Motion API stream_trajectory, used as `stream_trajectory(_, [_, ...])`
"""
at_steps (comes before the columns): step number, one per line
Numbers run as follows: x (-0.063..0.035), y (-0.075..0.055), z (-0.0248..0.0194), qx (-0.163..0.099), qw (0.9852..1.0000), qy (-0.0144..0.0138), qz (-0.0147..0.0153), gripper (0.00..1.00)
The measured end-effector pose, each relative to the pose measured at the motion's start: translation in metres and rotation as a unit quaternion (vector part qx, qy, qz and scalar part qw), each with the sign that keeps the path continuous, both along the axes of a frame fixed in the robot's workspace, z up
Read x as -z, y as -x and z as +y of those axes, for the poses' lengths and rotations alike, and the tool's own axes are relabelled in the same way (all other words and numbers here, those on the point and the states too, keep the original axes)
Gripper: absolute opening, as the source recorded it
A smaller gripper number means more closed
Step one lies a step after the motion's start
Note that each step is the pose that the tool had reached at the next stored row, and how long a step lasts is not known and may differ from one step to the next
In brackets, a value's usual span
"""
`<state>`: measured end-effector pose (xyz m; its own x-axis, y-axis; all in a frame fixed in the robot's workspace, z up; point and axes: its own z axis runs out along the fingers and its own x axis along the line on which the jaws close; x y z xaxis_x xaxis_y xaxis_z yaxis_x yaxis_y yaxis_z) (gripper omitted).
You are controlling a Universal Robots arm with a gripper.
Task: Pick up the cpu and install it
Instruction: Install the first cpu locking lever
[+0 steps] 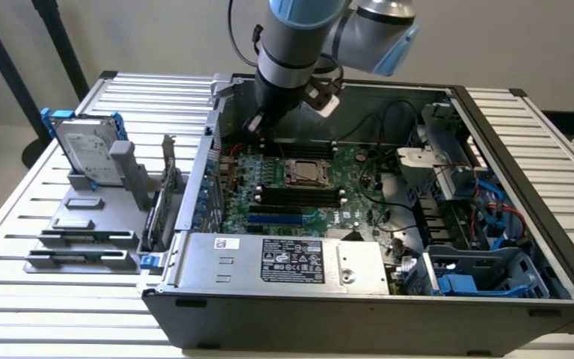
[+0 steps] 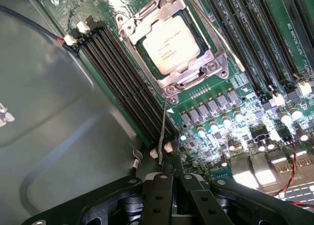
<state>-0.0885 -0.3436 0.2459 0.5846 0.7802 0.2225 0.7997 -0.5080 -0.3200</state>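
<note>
We see the cpu (image 2: 171, 44) lying in its socket (image 2: 194, 73) on the board (image 2: 235, 85). Gripper (image 2: 168, 176) pressed together, tips right at the end of the socket's wire lever (image 2: 162, 129).

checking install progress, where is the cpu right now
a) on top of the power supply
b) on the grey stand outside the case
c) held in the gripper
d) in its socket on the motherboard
d: the cpu lies flat in the socket, with the metal frame around it, on the motherboard.
</note>
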Motion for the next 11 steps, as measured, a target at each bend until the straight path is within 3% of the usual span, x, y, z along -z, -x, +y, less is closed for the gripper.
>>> stream_trajectory(2, [-0.0008, 0.0000, 0.0000, 0.004, 1.0000, 0.0026, -0.0032, 0.11])
stream_trajectory(4, [-0.0011, 0.0000, 0.0000, 0.006, 0.9999, 0.0080, -0.0080, 0.11])
stream_trajectory(6, [-0.0012, 0.0000, 0.0000, 0.008, 0.9997, 0.0154, -0.0151, 0.11])
stream_trajectory(8, [-0.0013, 0.0000, 0.0001, 0.010, 0.9994, 0.0217, -0.0256, 0.11])
stream_trajectory(10, [-0.0013, 0.0003, 0.0001, 0.013, 0.9991, 0.0246, -0.0310, 0.11])
stream_trajectory(11, [-0.0012, 0.0009, 0.0001, 0.014, 0.9991, 0.0250, -0.0315, 0.11])
